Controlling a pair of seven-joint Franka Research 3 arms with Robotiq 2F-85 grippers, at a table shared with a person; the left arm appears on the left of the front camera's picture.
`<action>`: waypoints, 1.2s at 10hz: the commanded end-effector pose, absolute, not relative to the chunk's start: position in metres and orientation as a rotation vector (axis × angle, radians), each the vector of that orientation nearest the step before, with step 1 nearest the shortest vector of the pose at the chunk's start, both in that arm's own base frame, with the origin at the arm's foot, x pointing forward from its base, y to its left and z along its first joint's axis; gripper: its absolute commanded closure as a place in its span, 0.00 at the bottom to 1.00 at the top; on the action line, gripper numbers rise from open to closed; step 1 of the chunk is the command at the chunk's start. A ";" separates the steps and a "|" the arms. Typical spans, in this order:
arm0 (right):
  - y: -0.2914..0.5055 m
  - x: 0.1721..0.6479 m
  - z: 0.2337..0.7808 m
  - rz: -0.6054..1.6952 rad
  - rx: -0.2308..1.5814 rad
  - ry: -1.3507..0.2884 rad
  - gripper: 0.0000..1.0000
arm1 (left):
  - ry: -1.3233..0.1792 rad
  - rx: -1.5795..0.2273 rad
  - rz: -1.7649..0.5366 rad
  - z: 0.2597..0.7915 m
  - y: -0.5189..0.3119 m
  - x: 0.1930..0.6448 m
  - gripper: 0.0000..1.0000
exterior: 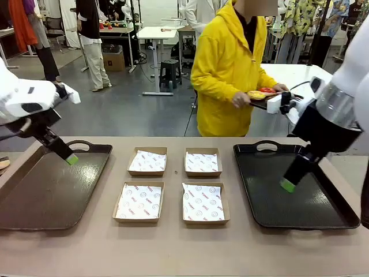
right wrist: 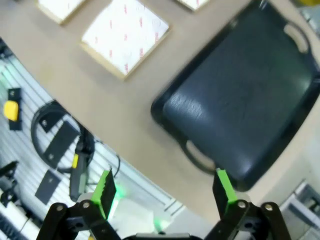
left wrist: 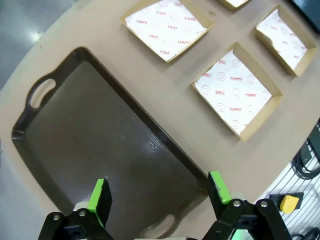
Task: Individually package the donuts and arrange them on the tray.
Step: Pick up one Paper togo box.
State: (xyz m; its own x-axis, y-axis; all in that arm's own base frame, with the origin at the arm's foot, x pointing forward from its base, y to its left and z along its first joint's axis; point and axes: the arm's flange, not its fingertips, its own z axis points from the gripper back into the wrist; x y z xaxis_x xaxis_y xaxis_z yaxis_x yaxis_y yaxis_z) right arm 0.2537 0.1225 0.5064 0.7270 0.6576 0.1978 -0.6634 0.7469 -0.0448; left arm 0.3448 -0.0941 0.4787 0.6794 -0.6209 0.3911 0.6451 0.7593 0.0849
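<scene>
At the far side, a person in a yellow hoodie holds a dark plate (exterior: 264,103) carrying a yellow-iced donut (exterior: 256,94) and a red-iced donut (exterior: 267,90). A brown tray (exterior: 40,196) lies at the table's left and a black tray (exterior: 323,202) at its right. My left gripper (exterior: 71,158) hangs open over the brown tray's far end; from the wrist, the left gripper (left wrist: 159,195) is empty above the brown tray (left wrist: 90,145). Just as open and empty, my right gripper (exterior: 287,185) hovers near the black tray. In the right wrist view, the right gripper (right wrist: 164,190) is just off the black tray's near end.
Between the trays sit several paper-lined cardboard boxes in two rows, far left (exterior: 147,161), far right (exterior: 203,162), near left (exterior: 139,202) and near right (exterior: 203,202). A white table (exterior: 300,74) stands behind the person. Cables (right wrist: 55,135) hang below the table's near edge.
</scene>
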 end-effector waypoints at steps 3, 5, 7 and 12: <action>0.132 0.261 0.505 0.739 0.021 -0.246 0.00 | -0.395 -0.059 -0.710 0.461 -0.098 0.355 0.00; 0.132 0.261 0.505 0.739 0.021 -0.246 0.00 | -0.395 -0.059 -0.710 0.461 -0.098 0.355 0.00; 0.113 0.254 0.502 0.687 0.294 -0.270 0.00 | -0.377 -0.058 -0.713 0.460 -0.098 0.353 0.00; 0.001 0.232 0.468 0.330 1.205 -0.330 0.00 | -0.250 -1.210 -0.430 0.494 -0.002 0.347 0.00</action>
